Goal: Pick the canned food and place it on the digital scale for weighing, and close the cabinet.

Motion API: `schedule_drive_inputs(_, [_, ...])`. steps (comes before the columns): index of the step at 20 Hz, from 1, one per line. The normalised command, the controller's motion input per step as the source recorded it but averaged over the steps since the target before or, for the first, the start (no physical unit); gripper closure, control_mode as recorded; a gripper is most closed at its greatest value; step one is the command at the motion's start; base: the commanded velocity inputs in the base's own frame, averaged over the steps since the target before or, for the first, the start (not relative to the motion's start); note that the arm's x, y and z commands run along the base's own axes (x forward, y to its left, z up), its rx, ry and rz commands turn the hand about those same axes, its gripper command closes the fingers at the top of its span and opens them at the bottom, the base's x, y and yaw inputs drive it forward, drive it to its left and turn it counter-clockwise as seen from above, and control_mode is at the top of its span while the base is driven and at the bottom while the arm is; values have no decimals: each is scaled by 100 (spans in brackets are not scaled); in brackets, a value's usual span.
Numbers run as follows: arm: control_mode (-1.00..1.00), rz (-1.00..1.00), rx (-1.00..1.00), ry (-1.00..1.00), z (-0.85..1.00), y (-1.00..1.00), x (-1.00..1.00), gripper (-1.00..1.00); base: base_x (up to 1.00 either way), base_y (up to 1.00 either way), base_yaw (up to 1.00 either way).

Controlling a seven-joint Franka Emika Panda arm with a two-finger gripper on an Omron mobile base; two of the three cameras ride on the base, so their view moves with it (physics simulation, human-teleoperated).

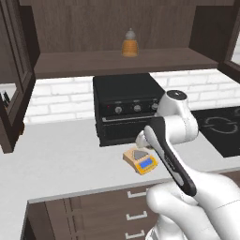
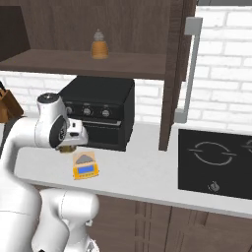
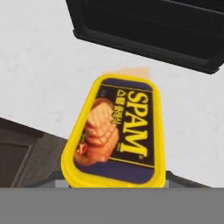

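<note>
The claw (image 2: 65,146) was clamped on the can (image 3: 117,133), holding it just above the scale (image 1: 141,160), in front of the oven (image 1: 126,108) on the desk (image 1: 61,154), likely to set it down for weighing. The cabinet (image 2: 172,74) above the oven stood open.

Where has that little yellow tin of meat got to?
The canned food is in the pincer, held above the white counter just in front of the black toaster oven, over the digital scale.
</note>
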Motion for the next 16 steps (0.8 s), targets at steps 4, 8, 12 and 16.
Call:
schedule_drive_inputs(4, [-100, 26, 0, 0, -59, -5, 56, 100, 0, 0, 0])
schedule_drive_inputs(8, [-100, 14, 0, 1, -51, -1, 42, 100, 0, 0, 0])
schedule_drive_inputs(12, [-100, 14, 0, 0, -47, 0, 29, 100, 0, 0, 0])
schedule_drive_inputs(16, [-100, 23, 2, -3, -16, -30, 18, 100, 0, 0, 0])
